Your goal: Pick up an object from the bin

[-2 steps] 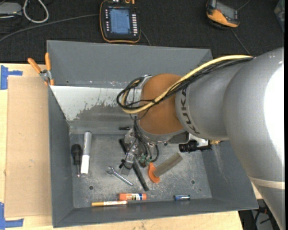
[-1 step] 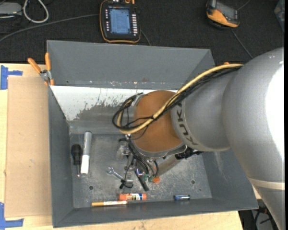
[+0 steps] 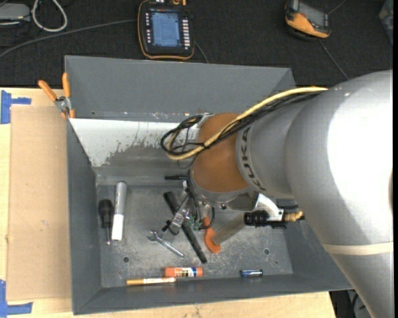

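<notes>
Several small things lay loose on the floor of the grey metal bin (image 3: 83, 244), most of them in its middle and along its near wall. The arm reached in from the right and bent steeply down, its orange wrist cover (image 3: 215, 161) hanging over the centre, which put the gripper (image 3: 184, 220) low among the middle cluster. That posture suited a pick from straight above, since the sloped walls left little room to come in from the side.

Just beneath and near of the gripper lay a small silver wrench (image 3: 166, 240), flat on the floor. A thin black rod (image 3: 194, 244) ran slantwise beside it. An orange piece (image 3: 213, 242), possibly a plastic clip, rested just right of the rod. The gripper stood over the far ends of the rod and the wrench, so the likeliest target was one of these two. The wrist and its cables shaded that spot, and I could not tell whether the gripper was apart or together, nor whether anything sat in it.

Well to the left, a white marker (image 3: 118, 212) lay lengthwise beside a short black cylinder (image 3: 105, 212). Both sat clear of the arm. Along the near wall lay an orange-and-white tube (image 3: 183, 271), a thin stick (image 3: 150, 281) and a small blue battery (image 3: 251, 273), probably settled where the floor met the slope.
</notes>
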You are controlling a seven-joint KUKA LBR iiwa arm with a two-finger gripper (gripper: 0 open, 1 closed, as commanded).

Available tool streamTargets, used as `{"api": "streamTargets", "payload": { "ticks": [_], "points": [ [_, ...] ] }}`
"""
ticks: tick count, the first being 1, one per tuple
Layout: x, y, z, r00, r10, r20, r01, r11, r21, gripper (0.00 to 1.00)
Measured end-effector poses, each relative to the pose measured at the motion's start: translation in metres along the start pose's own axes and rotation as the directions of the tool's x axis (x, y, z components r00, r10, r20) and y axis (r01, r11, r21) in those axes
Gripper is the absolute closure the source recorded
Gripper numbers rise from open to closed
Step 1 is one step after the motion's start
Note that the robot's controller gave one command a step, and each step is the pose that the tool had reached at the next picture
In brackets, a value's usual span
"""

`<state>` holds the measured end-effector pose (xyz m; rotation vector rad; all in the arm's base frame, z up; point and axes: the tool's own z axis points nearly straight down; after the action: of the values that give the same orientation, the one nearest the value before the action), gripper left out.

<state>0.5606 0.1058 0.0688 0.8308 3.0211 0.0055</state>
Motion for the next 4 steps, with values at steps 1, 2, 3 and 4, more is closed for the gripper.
{"api": "streamTargets", "payload": {
  "ticks": [1, 2, 3, 4],
  "points": [
    [0.052, -0.011, -0.002, 0.972, -0.232, -0.025, 0.232, 0.973, 0.006, 1.00],
    [0.052, -0.011, -0.002, 0.973, -0.231, -0.025, 0.231, 0.973, 0.006, 1.00],
    [0.052, -0.012, -0.014, 0.973, -0.230, -0.026, 0.230, 0.973, 0.007, 1.00],
    [0.053, -0.013, -0.054, 0.972, -0.231, -0.032, 0.232, 0.973, 0.011, 1.00]
  ]
}}
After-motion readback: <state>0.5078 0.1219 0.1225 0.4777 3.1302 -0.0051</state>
